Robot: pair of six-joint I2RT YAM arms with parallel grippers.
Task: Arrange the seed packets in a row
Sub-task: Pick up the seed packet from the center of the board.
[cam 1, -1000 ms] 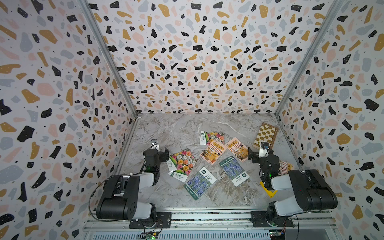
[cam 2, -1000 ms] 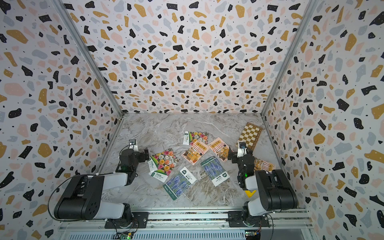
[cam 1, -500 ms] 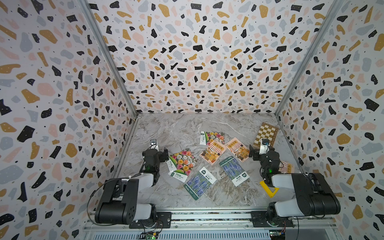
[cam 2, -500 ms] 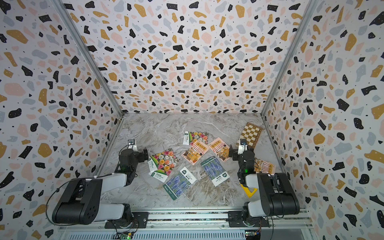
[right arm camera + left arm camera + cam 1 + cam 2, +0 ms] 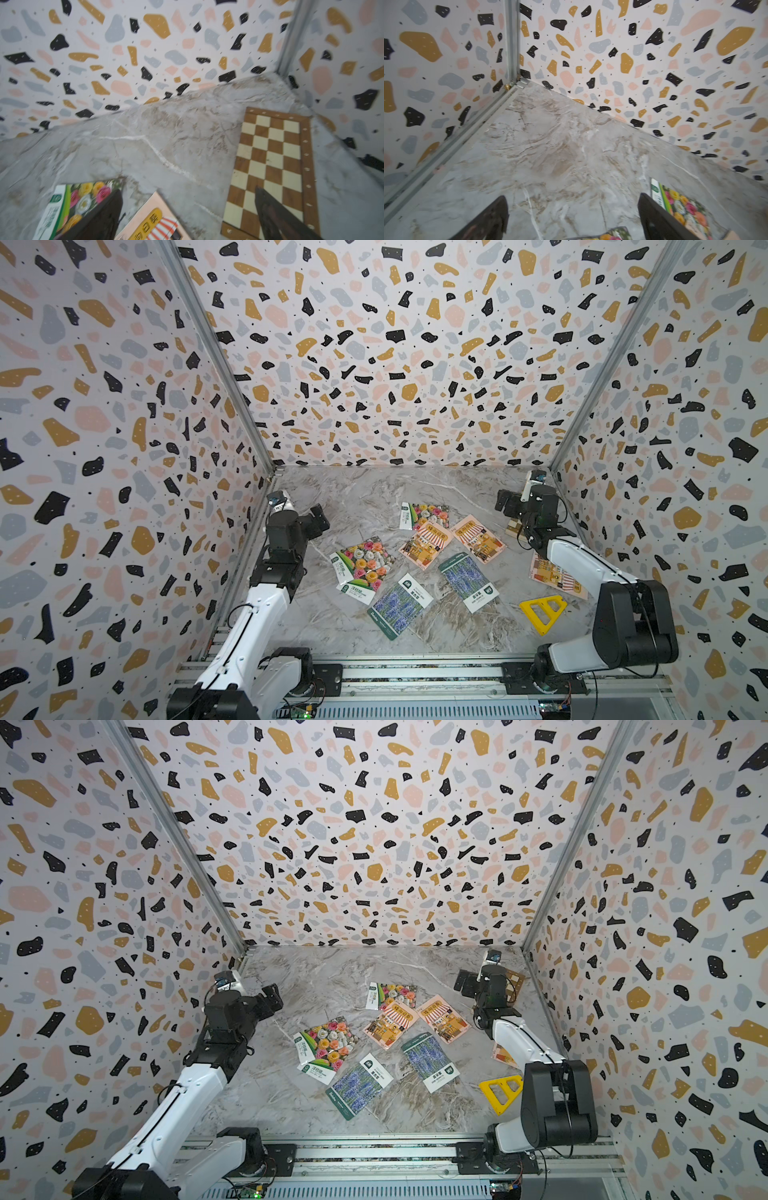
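Several seed packets lie scattered on the marble table (image 5: 357,493). Flower-photo packets sit at mid-left (image 5: 365,560) and further back (image 5: 424,514). Two pink shop-awning packets (image 5: 426,543) (image 5: 478,537) lie side by side at the centre, with two lavender packets (image 5: 399,605) (image 5: 467,580) in front of them. Another awning packet (image 5: 557,583) lies partly under the right arm. My left gripper (image 5: 318,520) (image 5: 572,205) hangs open above bare table left of the flower packets (image 5: 683,205). My right gripper (image 5: 505,504) (image 5: 188,193) is open and empty, above an awning packet (image 5: 153,220).
A wooden checkerboard (image 5: 272,149) (image 5: 517,982) lies in the back right corner, partly behind the right gripper. A yellow triangular frame (image 5: 542,610) lies at the front right. Terrazzo-patterned walls close in the left, back and right sides.
Both arms have risen and carried their grippers up, the right one also toward the back wall. Both grippers stay open. The packets have not moved.
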